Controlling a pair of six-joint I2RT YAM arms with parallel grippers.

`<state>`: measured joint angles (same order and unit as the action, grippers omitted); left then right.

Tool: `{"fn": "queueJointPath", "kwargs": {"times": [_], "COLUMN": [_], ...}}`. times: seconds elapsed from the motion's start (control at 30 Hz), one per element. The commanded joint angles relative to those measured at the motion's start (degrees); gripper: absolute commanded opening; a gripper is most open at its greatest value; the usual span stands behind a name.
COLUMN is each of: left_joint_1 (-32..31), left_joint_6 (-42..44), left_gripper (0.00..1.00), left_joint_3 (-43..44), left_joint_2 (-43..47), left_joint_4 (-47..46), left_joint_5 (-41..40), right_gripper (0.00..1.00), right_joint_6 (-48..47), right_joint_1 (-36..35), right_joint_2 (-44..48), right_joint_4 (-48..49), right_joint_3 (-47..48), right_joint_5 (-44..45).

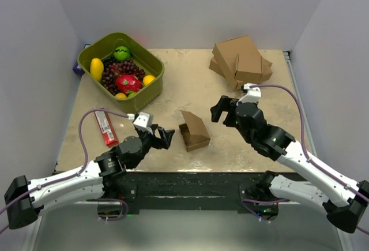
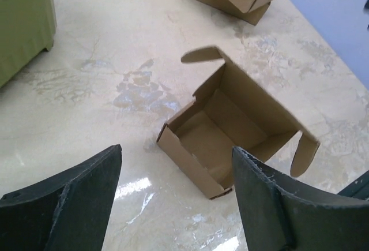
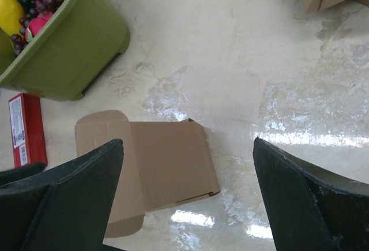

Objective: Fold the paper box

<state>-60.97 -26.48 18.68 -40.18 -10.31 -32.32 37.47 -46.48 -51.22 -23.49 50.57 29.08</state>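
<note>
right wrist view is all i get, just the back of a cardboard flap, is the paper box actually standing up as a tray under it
observer: Yes. The left wrist view shows the paper box with its walls up, empty inside, and the lid raised open behind.
operator: lid ears tucked in
observer: No. Both rounded ears stick out free at the lid's corners.
operator: where's the left gripper
observer: In the top view the left gripper sits just left of the box, jaws open, apart from it.
</note>
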Motion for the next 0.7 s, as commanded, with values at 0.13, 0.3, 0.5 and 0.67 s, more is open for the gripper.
{"fn": "queueJointPath", "kwargs": {"times": [0.13,0.3,0.5,0.67], "left_joint_1": [13.2,16.0,19.7,20.5], "left_joint_6": [0.7,4.0,10.3,13.0], "left_gripper": [0.82,0.87,0.90,0.90], "left_joint_3": [15.5,30.0,42.4,43.1], "left_joint_2": [-6.4,-17.8,-30.5,-35.1], "left_joint_4": [6.0,10.2,22.2,24.0], "left_joint_5": [19.5,30.4,42.1,43.5], "right_gripper": [0.97,0.94,0.86,0.77], "right_joint_6": [-1.3,-0.2,0.3,0.6], "right_joint_1": [0.2,0.2,0.1,0.1], "right_joint_2": [1.1,-0.6,-2.2,-3.2], "right_joint_4": [0.5,1.9,5.1,8.9], "right_joint_3": [-2.6,-3.5,-5.3,-6.9], "right_joint_5": [-4.0,-8.2,-14.0,-18.3]}}
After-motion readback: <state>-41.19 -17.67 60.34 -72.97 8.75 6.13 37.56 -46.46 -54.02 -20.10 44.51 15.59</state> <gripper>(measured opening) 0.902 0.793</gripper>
